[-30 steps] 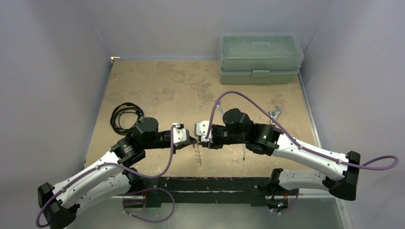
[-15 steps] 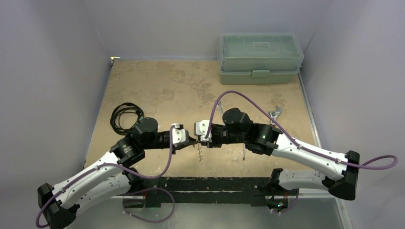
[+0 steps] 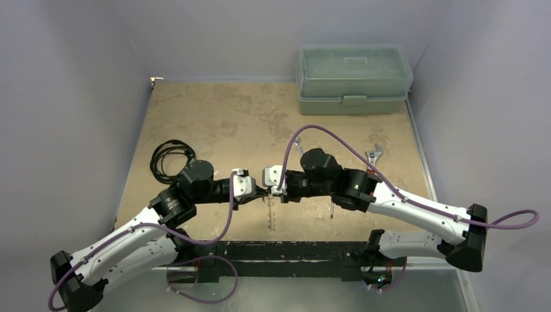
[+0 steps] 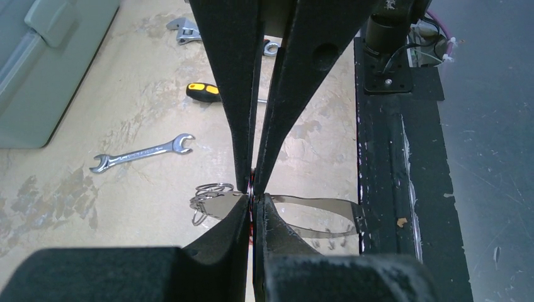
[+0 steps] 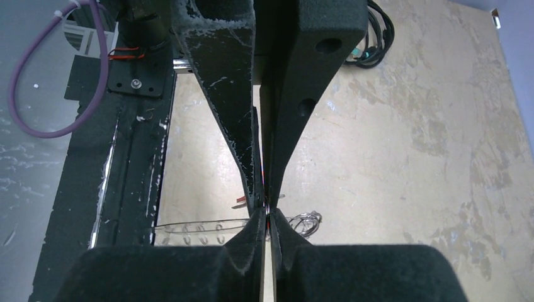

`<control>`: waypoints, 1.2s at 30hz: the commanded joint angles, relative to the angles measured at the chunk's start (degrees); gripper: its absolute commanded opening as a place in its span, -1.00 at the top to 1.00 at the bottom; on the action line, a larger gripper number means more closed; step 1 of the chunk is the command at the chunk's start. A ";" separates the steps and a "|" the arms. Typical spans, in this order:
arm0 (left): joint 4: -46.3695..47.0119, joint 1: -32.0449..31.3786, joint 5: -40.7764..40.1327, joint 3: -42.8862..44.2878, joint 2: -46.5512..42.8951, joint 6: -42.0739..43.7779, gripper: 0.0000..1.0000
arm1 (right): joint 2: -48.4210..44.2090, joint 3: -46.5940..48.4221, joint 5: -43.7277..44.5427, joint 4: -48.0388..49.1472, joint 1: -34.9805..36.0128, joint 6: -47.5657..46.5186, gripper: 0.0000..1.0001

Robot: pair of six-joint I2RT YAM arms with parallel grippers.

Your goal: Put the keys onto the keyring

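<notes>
1. Two grippers stood tip to tip: left gripper (image 4: 254, 204) clamped tight on the keyring (image 4: 315, 204), which hung just beyond the black rail (image 4: 390, 189).
2. Right gripper (image 5: 267, 219) had seemingly pinched the red-tagged key (image 5: 243, 201); threading called for careful alignment next.

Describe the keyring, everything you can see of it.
The keyring is a thin, shiny, silvery metal loop, a long oval fringed with small wire loops. It juts from the meeting fingertips toward the near edge of the table, apparently off the surface. The left gripper is shut on one end, with a sliver of red between its fingers. The right gripper pinches at the same spot; loop or key, I cannot tell.
</notes>
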 commanded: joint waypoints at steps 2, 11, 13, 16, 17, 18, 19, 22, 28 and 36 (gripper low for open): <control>2.86 0.15 1.96 2.47 -1.11 0.58 1.00 | -0.79 -0.45 -1.25 2.57 0.10 0.00 0.98; 3.79 0.10 0.56 2.11 -3.21 0.20 0.26 | -4.11 -2.20 -2.22 6.36 0.10 0.71 1.00; 4.20 0.16 -0.13 1.79 -4.21 0.21 0.03 | -5.51 -2.92 -2.33 7.80 0.10 1.00 1.00; 4.68 0.12 -0.88 1.38 -5.22 0.07 -0.06 | -7.70 -3.92 -2.34 9.69 0.10 1.70 1.00; 4.79 0.15 -0.95 1.37 -5.36 0.06 -0.06 | -8.43 -4.36 -2.15 10.43 0.10 2.00 1.00; 4.88 0.16 -1.17 1.40 -5.51 0.03 -0.06 | -9.18 -4.79 -2.01 11.11 0.10 2.33 1.00; 4.97 0.16 -1.25 1.38 -5.60 0.09 -0.04 | -9.90 -5.30 -1.92 11.90 0.10 2.68 1.00; 5.48 0.14 -1.35 1.18 -6.15 0.03 0.10 | -11.56 -6.61 -1.73 13.73 0.10 3.54 1.00; 6.12 0.16 -1.23 0.95 -6.27 -0.13 0.41 | -12.41 -7.08 -1.82 14.28 0.10 3.95 1.00; 7.08 0.15 -0.59 0.51 -6.82 -0.77 0.45 | -11.57 -7.26 -2.15 14.91 0.10 3.89 1.00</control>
